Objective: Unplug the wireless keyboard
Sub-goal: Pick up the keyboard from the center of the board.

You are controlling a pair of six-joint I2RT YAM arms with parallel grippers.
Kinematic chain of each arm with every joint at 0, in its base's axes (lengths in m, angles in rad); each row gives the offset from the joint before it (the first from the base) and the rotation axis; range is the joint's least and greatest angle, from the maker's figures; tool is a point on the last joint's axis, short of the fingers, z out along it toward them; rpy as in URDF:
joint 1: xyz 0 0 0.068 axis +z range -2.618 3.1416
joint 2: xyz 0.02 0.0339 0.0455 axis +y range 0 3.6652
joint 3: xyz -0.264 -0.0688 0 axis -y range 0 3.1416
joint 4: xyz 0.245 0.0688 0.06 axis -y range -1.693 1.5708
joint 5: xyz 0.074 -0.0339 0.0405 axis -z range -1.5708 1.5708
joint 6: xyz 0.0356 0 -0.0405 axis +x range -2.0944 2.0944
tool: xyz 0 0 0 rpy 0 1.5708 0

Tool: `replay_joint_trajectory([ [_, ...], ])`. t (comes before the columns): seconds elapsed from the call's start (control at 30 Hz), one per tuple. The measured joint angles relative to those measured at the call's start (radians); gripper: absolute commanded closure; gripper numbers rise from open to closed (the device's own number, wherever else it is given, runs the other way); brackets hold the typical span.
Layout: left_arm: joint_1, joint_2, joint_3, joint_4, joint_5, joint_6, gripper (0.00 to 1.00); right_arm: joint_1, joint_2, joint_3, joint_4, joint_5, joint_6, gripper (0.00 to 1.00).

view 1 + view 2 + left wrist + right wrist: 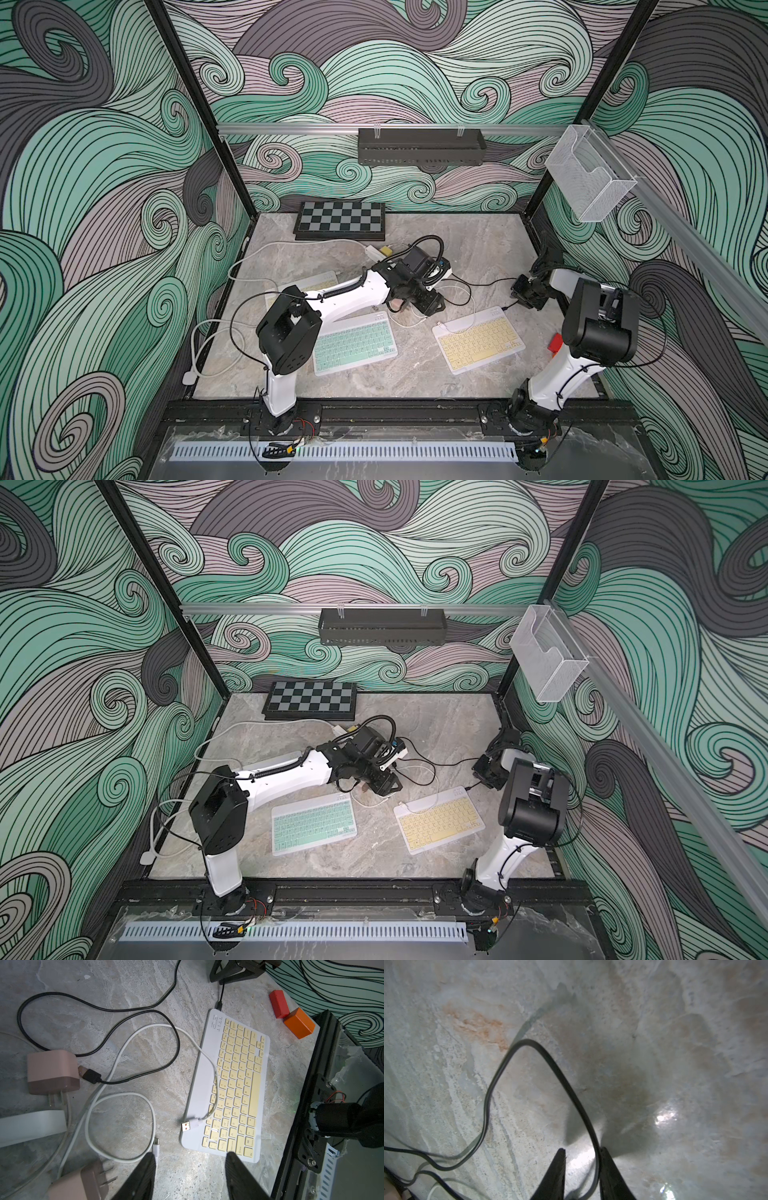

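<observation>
Right claw is spread astride the black cable; pinch close beside the yellow keyboard, pull straight out

The only writing that shows is the dark legends on the keys of the yellow keyboard in the left wrist view. Single letters such as W, A and Z can just be made out, and the longer words on the wider keys are too small to read. In both top views the legends on the green keyboard are unreadable specks.
</observation>
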Motion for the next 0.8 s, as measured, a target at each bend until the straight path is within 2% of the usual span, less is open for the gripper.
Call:
replay_joint_trajectory([
  [0.5, 0.000, 0.000, 0.022, -0.025, 0.003, 0.010, 0.45, 0.011, 0.017, 0.020, 0.022, 0.003, 0.002, 0.99],
  [0.67, 0.000, 0.029, 0.095, -0.016, 0.068, 0.016, 0.43, 0.026, -0.089, 0.020, -0.007, -0.020, 0.004, 1.00],
  [0.8, 0.000, 0.107, 0.166, 0.034, 0.158, 0.029, 0.39, 0.064, -0.225, 0.032, -0.019, -0.053, 0.007, 1.00],
])
